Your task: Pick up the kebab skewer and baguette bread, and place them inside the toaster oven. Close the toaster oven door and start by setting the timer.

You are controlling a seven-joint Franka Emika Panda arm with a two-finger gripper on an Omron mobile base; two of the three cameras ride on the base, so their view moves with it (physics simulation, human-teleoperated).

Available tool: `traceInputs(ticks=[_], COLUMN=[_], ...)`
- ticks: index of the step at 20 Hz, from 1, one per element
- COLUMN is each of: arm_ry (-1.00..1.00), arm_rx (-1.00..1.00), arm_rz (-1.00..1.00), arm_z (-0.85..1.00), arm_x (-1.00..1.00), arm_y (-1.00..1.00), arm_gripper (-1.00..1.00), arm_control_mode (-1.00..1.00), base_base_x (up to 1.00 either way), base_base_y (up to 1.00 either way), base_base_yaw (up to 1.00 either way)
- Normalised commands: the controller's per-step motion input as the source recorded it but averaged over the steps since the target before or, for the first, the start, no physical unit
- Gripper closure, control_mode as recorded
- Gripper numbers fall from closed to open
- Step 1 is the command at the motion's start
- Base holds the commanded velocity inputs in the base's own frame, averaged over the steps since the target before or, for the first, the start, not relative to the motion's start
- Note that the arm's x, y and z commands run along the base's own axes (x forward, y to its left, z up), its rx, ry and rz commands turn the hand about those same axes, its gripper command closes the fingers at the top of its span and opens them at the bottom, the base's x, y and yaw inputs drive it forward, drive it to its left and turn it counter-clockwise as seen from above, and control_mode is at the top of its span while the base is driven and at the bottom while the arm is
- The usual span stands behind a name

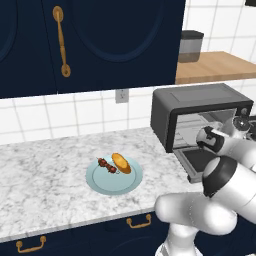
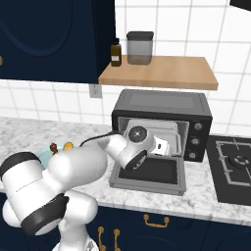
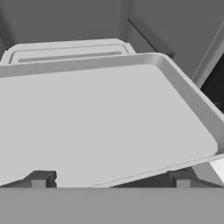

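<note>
Marble counter (image 1: 45, 185), navy cabinets above and below, white tile behind. Nearest you in the left base view: a pale blue plate (image 1: 102, 186) near the counter's front edge, with the skewer (image 1: 107, 165) and the bread (image 1: 121, 163) lying side by side on it, just touching or nearly so; neither has been lifted. Further right stands the oven (image 2: 162, 109), its door (image 2: 152, 172) dropped flat and open toward you. The gripper (image 3: 111, 179) is up at the oven mouth, well apart from the plate; the hand view looks across a light grey tray (image 3: 100, 118) with a raised rim, the two dark fingertips (image 3: 40, 178) spread about as wide as they go, holding nothing and, as far as you can tell, not touching the tray. Beyond the oven: a wooden shelf (image 2: 162, 71) with a bottle (image 2: 116, 53) and a canister (image 2: 139, 48), and a hob (image 2: 234, 166) to the right. Judgement: the food is not yet fetched, so the step in hand is the first pick. Back the hand straight out over the open door without clipping its edge, swing left to the plate, come down from above on one item only, and set the jaws across its short axis near the middle. The skewer is thin, so close low, near the plate. The oven knobs (image 2: 196, 133) wait until last.
</note>
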Motion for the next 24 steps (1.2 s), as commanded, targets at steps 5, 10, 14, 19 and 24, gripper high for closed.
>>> traceInputs(ticks=[5,10,14,19,24], arm_ry=[0.05,0.04,0.20,0.30,0.39], arm_rx=[0.00,0.00,0.00,0.00,0.00], arm_rz=[0.04,0.00,0.00,-0.01,0.00], arm_z=[-0.29,0.83,0.84,0.90,0.57], arm_x=[-0.67,-0.06,-0.32,-0.39,-0.41], arm_y=[-0.21,0.00,-0.04,-0.06,0.00], arm_gripper=[-1.00,-1.00,-1.00,-1.00,-1.00], arm_control_mode=[-1.00,-1.00,-1.00,-1.00,-1.00], base_base_x=[0.00,0.00,0.00,0.00,0.00], base_base_y=[0.00,0.00,0.00,0.00,0.00], base_base_yaw=[0.00,0.00,0.00,0.00,0.00])
